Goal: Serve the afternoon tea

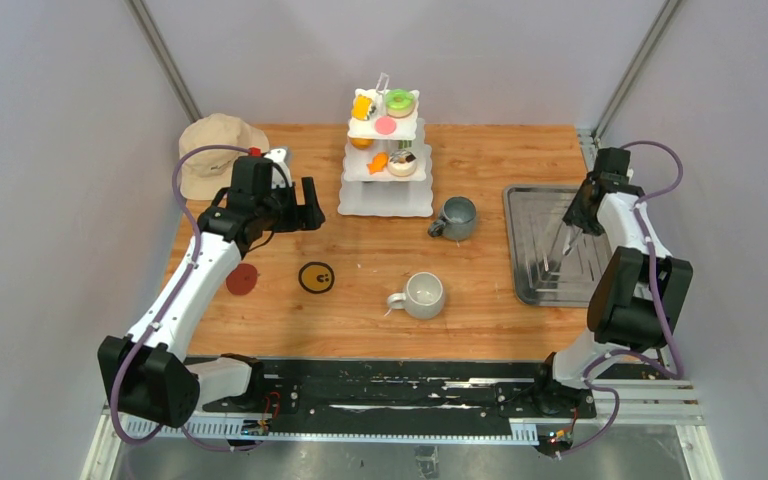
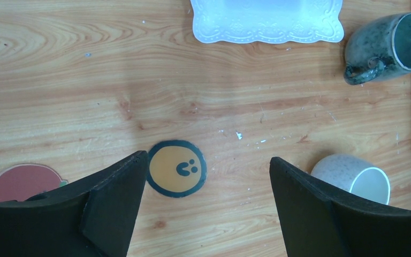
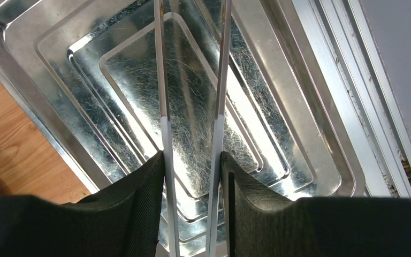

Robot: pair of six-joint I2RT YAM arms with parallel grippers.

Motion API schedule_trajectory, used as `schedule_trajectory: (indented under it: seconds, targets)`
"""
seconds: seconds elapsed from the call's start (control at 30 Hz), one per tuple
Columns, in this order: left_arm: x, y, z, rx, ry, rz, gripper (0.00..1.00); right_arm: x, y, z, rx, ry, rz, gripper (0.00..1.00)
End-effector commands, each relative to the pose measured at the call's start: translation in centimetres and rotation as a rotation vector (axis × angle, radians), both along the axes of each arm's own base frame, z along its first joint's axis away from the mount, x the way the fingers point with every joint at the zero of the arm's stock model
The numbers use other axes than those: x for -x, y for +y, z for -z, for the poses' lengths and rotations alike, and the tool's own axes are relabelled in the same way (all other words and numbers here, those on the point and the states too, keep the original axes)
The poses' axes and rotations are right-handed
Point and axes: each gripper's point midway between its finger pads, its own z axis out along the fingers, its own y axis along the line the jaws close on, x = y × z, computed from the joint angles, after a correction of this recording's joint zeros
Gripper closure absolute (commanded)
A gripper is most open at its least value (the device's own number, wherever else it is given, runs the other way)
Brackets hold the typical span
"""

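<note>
Steel tongs (image 3: 162, 107) are pinched in my right gripper (image 3: 191, 160) over the steel tray (image 3: 310, 118), right of the white three-tier scalloped stand (image 1: 380, 203), likely to lift its toy pastries (image 1: 398, 101). My left gripper (image 2: 207, 158) hangs wide and empty before the stand, near two grey mugs (image 1: 455, 217).

The wooden table (image 1: 500, 160) bears a white stand (image 1: 385, 208), 2 grey mugs (image 1: 457, 217) (image 1: 423, 294), a hat (image 1: 215, 150), a steel tray (image 1: 530, 215).

Lab test cell: grey panels (image 1: 50, 150), aluminium frame (image 1: 640, 398).
</note>
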Motion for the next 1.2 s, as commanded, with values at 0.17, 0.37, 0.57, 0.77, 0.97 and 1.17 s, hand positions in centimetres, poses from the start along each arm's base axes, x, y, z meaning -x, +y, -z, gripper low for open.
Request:
schedule_trajectory:
  seconds: [0.17,0.37,0.57,0.77,0.97,1.17]
  targets:
    - [-1.0,-0.2,-0.7,0.008,-0.033,0.002,0.12,1.1,0.9,-4.8,-0.023,-0.110,-0.017,0.80]
    - [-0.9,-0.3,-0.7,0.015,-0.033,0.009,0.12,3.5,2.3,-6.1,-0.058,-0.147,-0.021,0.84]
    - [-0.7,-0.6,-1.1,0.030,-0.042,0.018,0.12,4.8,3.1,-6.9,-0.075,-0.172,-0.028,0.85]
    - [-0.4,-0.3,-1.6,0.021,-0.055,0.011,0.12,5.5,4.1,-9.4,-0.085,-0.219,-0.069,0.85]
    - [-0.4,-0.4,-1.7,0.030,-0.055,0.012,0.12,5.5,7.6,-14.6,-0.110,-0.357,-0.211,0.85]
    - [-0.6,-0.6,-2.2,0.038,-0.062,0.017,0.12,4.9,16.7,-17.8,-0.134,-0.428,-0.506,0.85]
